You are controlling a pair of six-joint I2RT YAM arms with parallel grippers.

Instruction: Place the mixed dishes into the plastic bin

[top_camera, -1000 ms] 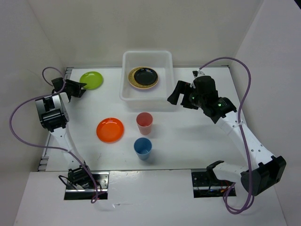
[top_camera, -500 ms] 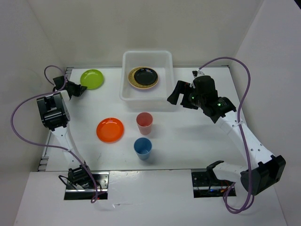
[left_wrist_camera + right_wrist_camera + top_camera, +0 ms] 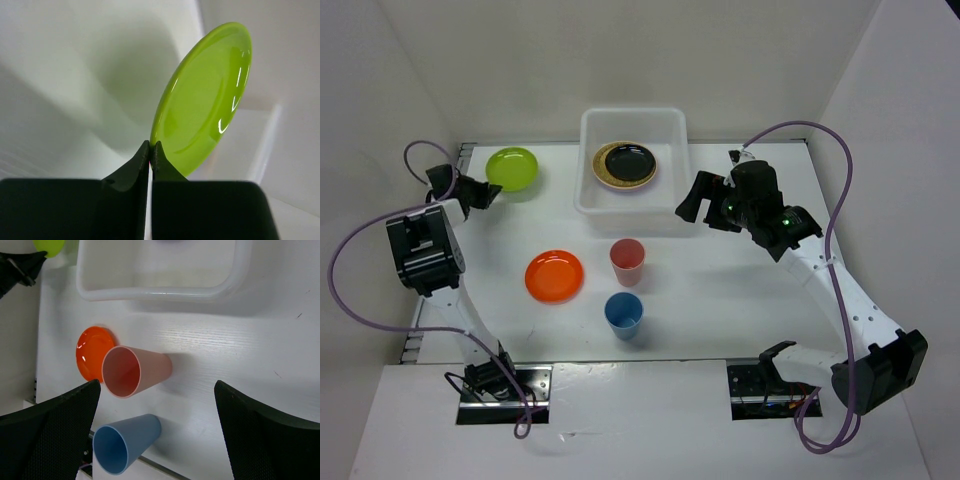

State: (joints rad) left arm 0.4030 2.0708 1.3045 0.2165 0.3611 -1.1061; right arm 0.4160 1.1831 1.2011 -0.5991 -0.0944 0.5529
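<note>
— Pinching what, that left gripper (image 3: 478,190)?
— The lime green plate (image 3: 512,168), by its rim. The jaws are closed on it, and it is held nearly flat at ten o'clock of the table (image 3: 720,300).
— And the plastic bin (image 3: 632,115)?
— At twelve o'clock, holding a black plate (image 3: 626,160) on a woven bamboo plate (image 3: 604,176).
— What else is around?
— The orange plate (image 3: 554,275) lies at seven o'clock of the bin. The pink cup (image 3: 627,262) stands at six, near its wall, with the blue cup (image 3: 623,315) beyond.
— The right gripper (image 3: 700,205)?
— It hovers at four o'clock of the bin, jaws spread wide.
</note>
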